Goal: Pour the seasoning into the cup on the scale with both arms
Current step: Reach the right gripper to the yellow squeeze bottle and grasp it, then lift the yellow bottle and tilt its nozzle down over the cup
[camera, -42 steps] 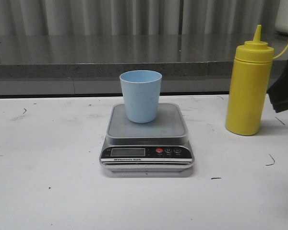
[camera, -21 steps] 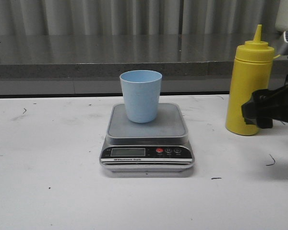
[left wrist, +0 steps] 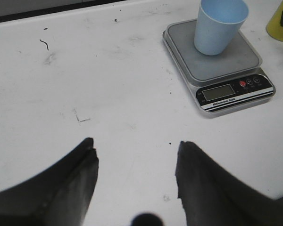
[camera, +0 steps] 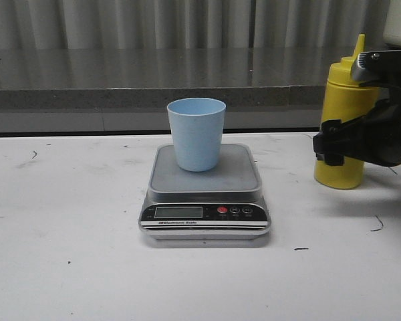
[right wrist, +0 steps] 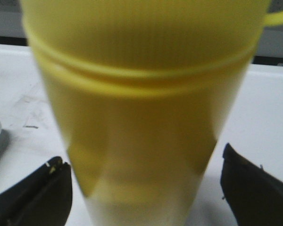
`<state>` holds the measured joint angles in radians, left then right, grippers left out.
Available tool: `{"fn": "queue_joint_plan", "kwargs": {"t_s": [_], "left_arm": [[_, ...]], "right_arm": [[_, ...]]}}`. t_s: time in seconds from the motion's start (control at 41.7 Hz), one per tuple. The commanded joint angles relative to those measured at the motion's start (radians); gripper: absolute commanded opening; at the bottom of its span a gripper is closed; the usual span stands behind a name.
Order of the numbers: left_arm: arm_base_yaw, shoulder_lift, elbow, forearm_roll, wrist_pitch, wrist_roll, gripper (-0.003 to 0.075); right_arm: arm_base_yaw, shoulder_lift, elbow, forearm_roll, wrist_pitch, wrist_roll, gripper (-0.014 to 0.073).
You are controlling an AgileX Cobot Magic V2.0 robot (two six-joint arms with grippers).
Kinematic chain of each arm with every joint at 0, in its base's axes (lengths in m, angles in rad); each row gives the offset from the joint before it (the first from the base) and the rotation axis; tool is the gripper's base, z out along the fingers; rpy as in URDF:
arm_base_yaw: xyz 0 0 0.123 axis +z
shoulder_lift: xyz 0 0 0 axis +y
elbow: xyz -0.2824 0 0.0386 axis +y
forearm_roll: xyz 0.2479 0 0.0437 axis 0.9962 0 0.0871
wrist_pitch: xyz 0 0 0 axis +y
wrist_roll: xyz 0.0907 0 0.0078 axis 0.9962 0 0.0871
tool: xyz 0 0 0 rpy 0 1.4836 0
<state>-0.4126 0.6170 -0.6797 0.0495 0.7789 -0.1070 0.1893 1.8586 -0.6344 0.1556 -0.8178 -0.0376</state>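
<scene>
Cup (camera: 196,134): plain light blue, matte, no pattern. Scale (camera: 205,194): grey steel platform, black front panel with a grey-green display, one red button (camera: 222,210) beside two dark buttons, thin white stripe and dark lettering along the near edge, silver rim. Seasoning bottle (camera: 342,100) at the right: opaque yellow all over, cap and strap the same yellow; blurred in the right wrist view, paler toward its base. Right gripper (camera: 329,148): black. Left gripper (left wrist: 136,181): black to dark grey. Table (camera: 67,254): white with scattered small black scuffs and marks. Far ledge (camera: 120,80): grey, with a dark strip beneath. Backdrop (camera: 154,23): pale grey with vertical folds.
</scene>
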Motion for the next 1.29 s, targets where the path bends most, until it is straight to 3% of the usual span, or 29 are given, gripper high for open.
{"fn": "queue_joint_plan", "kwargs": {"t_s": [0.0, 0.264, 0.431, 0.575, 0.767, 1.078, 1.27], "left_arm": [[0.000, 0.001, -0.024, 0.004, -0.071, -0.005, 0.0365], [0.000, 0.001, -0.024, 0.004, -0.071, -0.005, 0.0365], [0.000, 0.001, -0.024, 0.004, -0.071, -0.005, 0.0365], [0.000, 0.001, -0.024, 0.004, -0.071, -0.005, 0.0365], [0.000, 0.001, -0.024, 0.004, -0.071, -0.005, 0.0365], [0.000, 0.001, -0.024, 0.004, -0.071, -0.005, 0.0365], [0.000, 0.001, -0.024, 0.004, -0.071, -0.005, 0.0365]], "right_arm": [[-0.006, -0.011, -0.060, 0.012, -0.082, 0.004, 0.0654], [-0.006, 0.058, -0.156, 0.014, -0.080, 0.004, 0.0646], [-0.006, 0.057, -0.159, 0.013, -0.084, 0.003, 0.0441], [-0.006, 0.022, -0.159, 0.010, -0.045, -0.010, 0.0351], [-0.006, -0.125, -0.162, 0.009, 0.148, -0.129, 0.0349], [-0.002, -0.328, -0.312, 0.009, 0.679, -0.582, 0.0349], [0.040, -0.326, -0.462, -0.004, 0.973, -0.762, 0.0349]]}}
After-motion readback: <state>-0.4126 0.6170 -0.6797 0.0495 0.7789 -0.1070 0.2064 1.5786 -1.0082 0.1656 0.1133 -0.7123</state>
